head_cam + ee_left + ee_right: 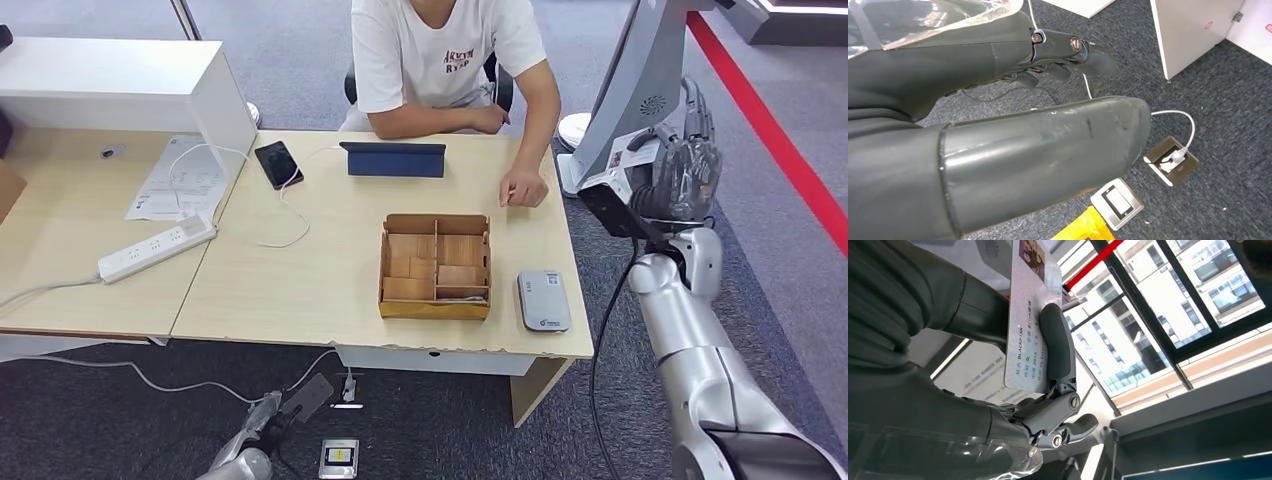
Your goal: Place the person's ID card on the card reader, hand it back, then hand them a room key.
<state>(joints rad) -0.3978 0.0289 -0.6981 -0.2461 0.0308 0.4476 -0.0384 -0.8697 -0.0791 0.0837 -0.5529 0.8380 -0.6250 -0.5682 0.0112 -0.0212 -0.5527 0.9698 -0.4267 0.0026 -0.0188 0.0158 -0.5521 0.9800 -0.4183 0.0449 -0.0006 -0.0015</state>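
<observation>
Two pale wood-grain tables [300, 290] stand pushed together edge to edge. On the left one lie a white plastic power strip [158, 246] and a printed sheet of paper [180, 178], next to a boxy white cabinet [120, 90]. Further right, a glossy black phone [278, 164] trails a thin white cable, and a dark blue tablet case [394, 159] stands folded like a tent in front of the seated person [445, 65] in a white T-shirt, whose hand [523, 187] rests on the tabletop. Mid-table sits a shallow wooden tray [435, 266] split into compartments holding flat wooden slabs (what they are cannot be told). Just beside its right side lies the card reader [543, 300], a rounded grey slab with a lighter face.

Low down, below the table edge, the left hand [262, 418] hangs over speckled grey carpet; its dark fingers [1088, 52] are loosely curled and apart from the thick, scuffed grey thumb, holding nothing. A metal floor socket [1172, 161] with a white plug sits below it.

Off the table's right end, the right hand [685, 175] is raised on its smooth silver arm. It pinches the ID card [1025, 320], a thin white printed rectangle, between thumb and one dark finger [1058, 342].
</observation>
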